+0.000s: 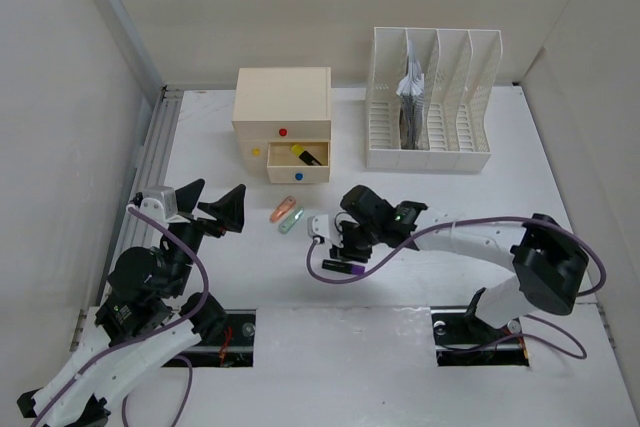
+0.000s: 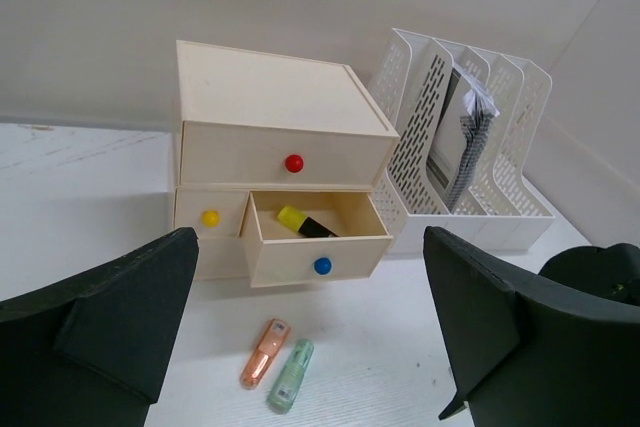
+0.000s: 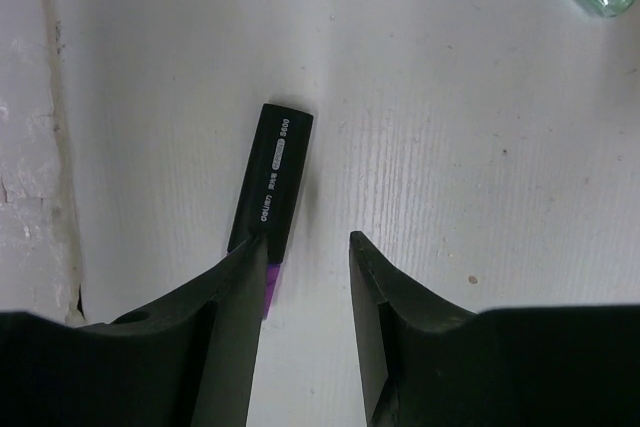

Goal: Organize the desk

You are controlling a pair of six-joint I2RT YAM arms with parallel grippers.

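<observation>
The desk (image 1: pixel 480 209) is a white tabletop. My right gripper (image 1: pixel 347 244) is open, low over it. In the right wrist view the gripper (image 3: pixel 305 247) has its left finger (image 3: pixel 235 297) over the purple end of a black highlighter (image 3: pixel 275 169), which lies outside the gap between the jaws. That highlighter (image 1: pixel 343 267) lies near the front edge of the desk. My left gripper (image 1: pixel 218 210) is wide open and empty, raised at the left. In the left wrist view it (image 2: pixel 310 287) faces an orange tube (image 2: pixel 264 353) and a green tube (image 2: pixel 290 375).
A cream drawer box (image 1: pixel 283 107) stands at the back; its lower right drawer (image 1: pixel 298 162) is open and holds a yellow highlighter (image 1: pixel 304 154). A white file rack (image 1: pixel 432 102) holds papers. A small white mount sits on the right gripper. Grey rail (image 1: pixel 150 157) runs along the left.
</observation>
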